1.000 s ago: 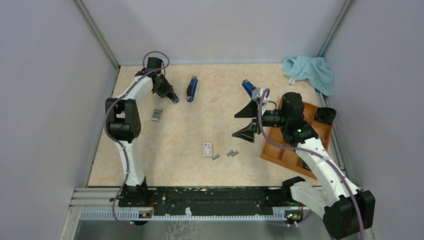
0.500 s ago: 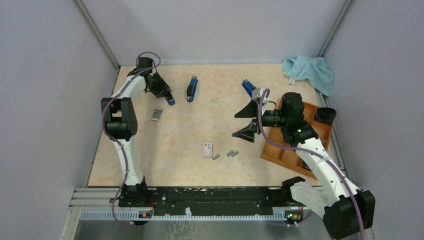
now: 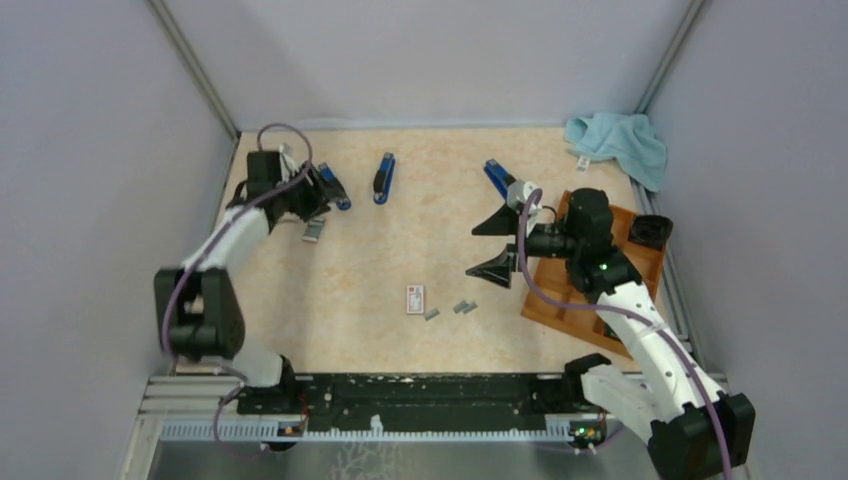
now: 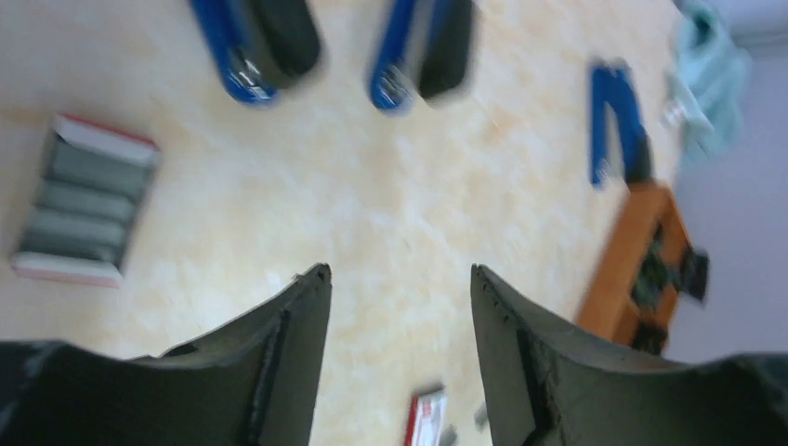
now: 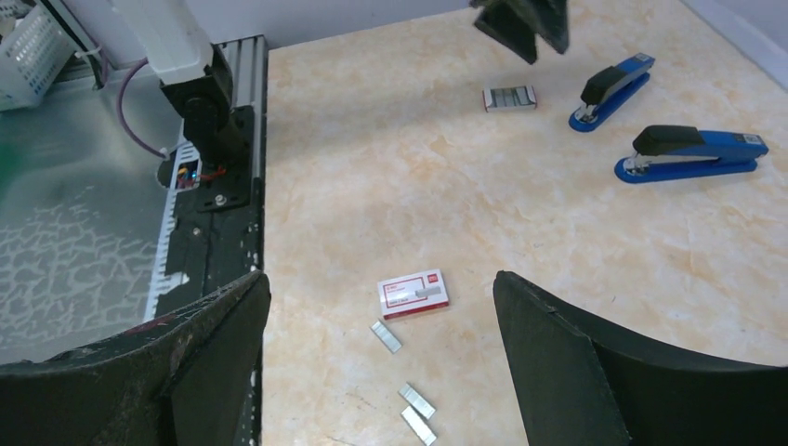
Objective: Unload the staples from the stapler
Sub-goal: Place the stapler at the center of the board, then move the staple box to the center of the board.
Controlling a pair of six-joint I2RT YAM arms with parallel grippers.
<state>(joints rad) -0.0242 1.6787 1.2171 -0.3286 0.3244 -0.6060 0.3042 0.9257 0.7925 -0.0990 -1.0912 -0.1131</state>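
Both claws open, holding nothing: left claw point(image 4: 400, 274) near two blue staplers point(image 4: 260, 37), right claw point(image 5: 381, 283) near the staples point(image 5: 417, 400) (three loose strips).

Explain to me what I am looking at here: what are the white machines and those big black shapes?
The white jointed machines are two robot arms, bolted to the near edge of a table. One picture is taken from above and shows both arms. The other two come from a camera on each wrist, so the black shapes at the bottom of those pictures are that arm's own fingers.

On the table lie three blue staplers, an open box with grey rows inside, a small white box, a few loose staples in short strips, a teal cloth and a wooden tray.

The left fingers and the right fingers stand apart and hold nothing.
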